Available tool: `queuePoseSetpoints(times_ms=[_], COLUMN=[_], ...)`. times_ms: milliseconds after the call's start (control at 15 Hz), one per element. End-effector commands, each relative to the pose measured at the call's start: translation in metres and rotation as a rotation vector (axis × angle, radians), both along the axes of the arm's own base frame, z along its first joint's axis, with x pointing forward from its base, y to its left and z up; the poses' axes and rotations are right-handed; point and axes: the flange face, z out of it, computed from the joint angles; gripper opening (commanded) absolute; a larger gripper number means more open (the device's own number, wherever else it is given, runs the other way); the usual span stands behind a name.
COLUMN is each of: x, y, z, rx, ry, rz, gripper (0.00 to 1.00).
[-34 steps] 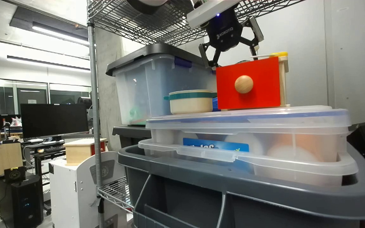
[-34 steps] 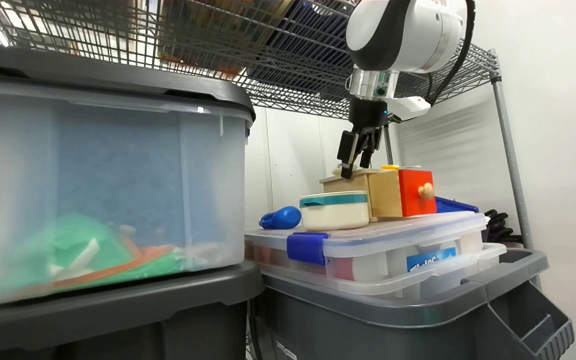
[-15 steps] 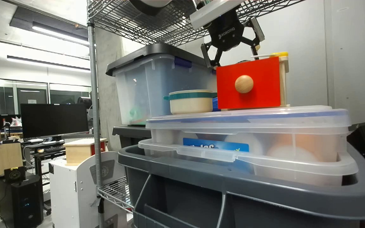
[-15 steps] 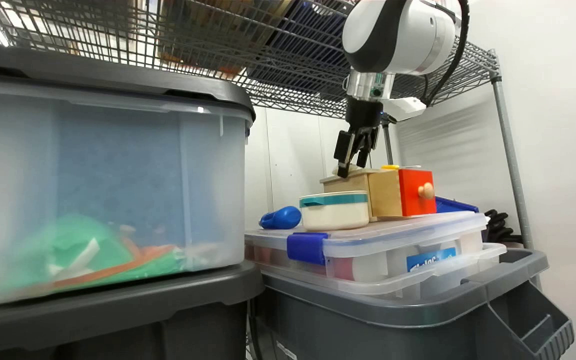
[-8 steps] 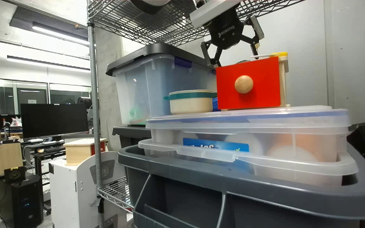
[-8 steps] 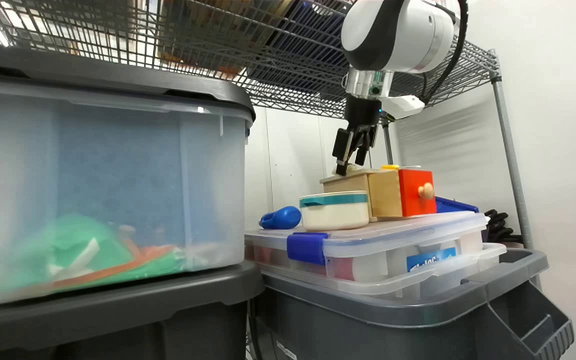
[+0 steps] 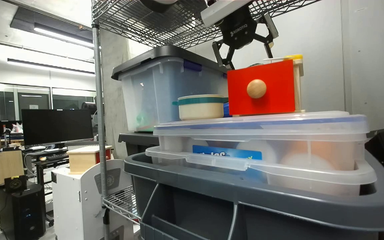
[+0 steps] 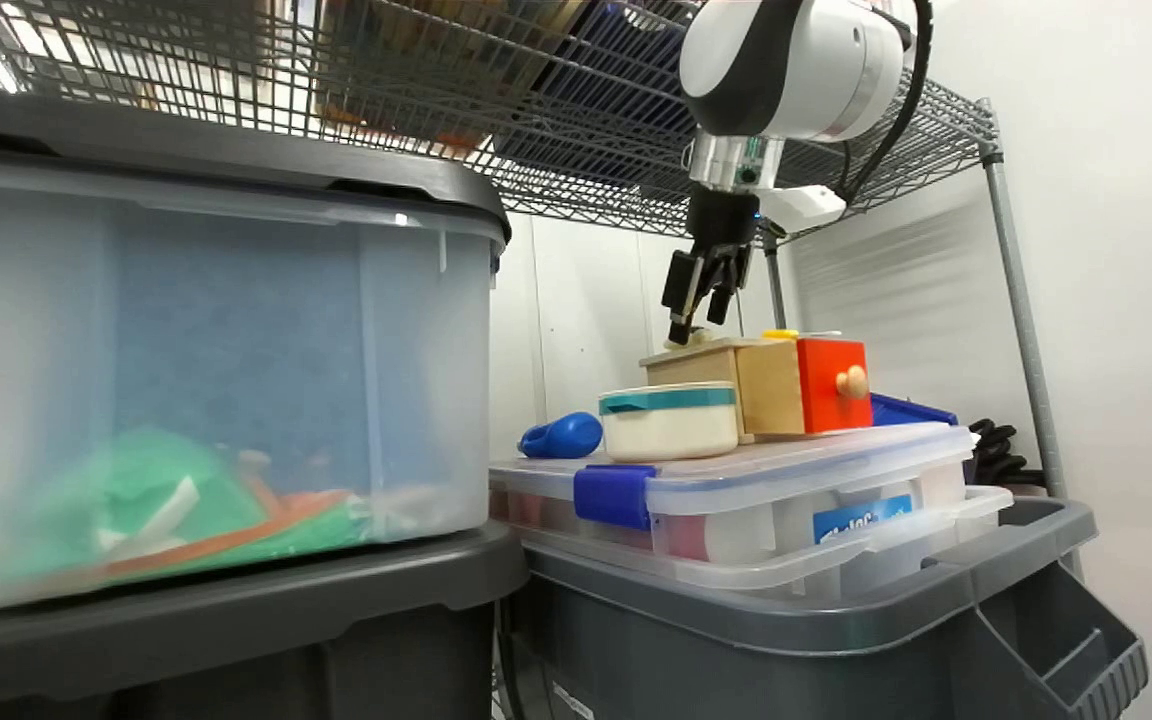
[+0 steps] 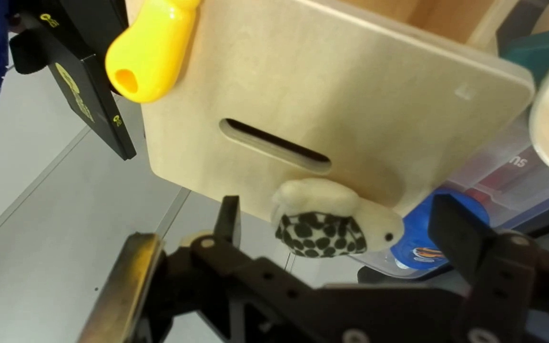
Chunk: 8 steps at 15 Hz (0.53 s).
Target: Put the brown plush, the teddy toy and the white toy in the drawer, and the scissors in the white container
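Casing top (image 9: pixel 374 90), drawer (image 9: pixel 446 19) partly beyond wrist view

In an exterior view the camera sat low, close to a grey bin (image 7: pixel 212 185), facing the front of the red drawer (image 7: pixel 273 91) almost squarely. In an exterior view the lens sat low, very near a tall clear bin (image 8: pixel 266 330), and caught the drawer more from its side. Both exterior views shared the drawer and white container (image 8: pixel 671 432). The wrist view looked down, close, past the gripper (image 9: pixel 337 214) onto the wooden casing (image 9: pixel 360 107).
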Motion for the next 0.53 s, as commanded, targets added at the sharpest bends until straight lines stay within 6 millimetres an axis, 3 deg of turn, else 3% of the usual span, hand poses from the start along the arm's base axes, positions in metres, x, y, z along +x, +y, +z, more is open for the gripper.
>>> queuePoseSetpoints(times_ms=[0, 133, 467], x=[0.0085, 0.0098, 0.0126], y=[-0.001, -0.0004, 0.0014], z=[0.0022, 0.0012, -0.0001], rx=[0.013, 0.013, 0.017], ry=[-0.009, -0.008, -0.01], rz=[0.021, 0.022, 0.027], gripper=[1.0, 0.72, 0.34])
